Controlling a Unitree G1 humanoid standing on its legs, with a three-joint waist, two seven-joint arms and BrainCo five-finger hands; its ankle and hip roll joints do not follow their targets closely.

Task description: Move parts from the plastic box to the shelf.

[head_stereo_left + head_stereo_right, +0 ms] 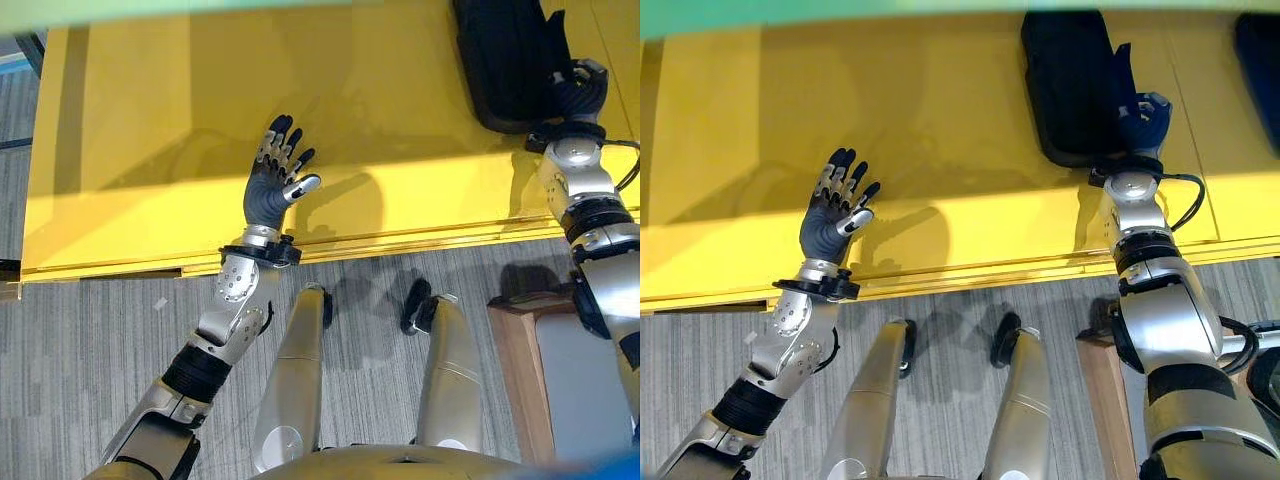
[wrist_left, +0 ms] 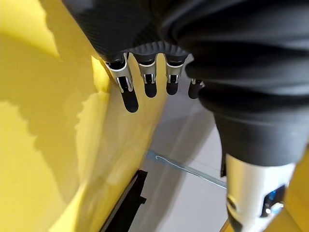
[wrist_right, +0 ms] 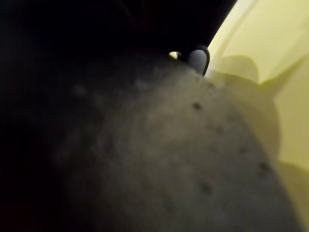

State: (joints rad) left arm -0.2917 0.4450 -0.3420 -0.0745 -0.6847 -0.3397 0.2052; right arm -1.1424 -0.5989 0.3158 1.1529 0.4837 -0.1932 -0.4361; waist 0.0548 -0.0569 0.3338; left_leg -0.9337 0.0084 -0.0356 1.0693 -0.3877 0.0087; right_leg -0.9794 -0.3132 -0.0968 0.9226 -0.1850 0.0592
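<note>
The long black moulded part [image 1: 1072,85] lies on the flat yellow shelf [image 1: 940,130], and the right hand [image 1: 1140,118] sits at its near end, apparently to steady it; its grip cannot be told. The left hand [image 1: 275,175] hovers spread wide, empty, well clear.

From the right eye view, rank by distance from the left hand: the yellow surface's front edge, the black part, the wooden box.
1. Front edge of the yellow surface, just below the left hand.
2. Black part, upper right, at the right hand.
3. Wooden box, lower right, on the floor.
</note>
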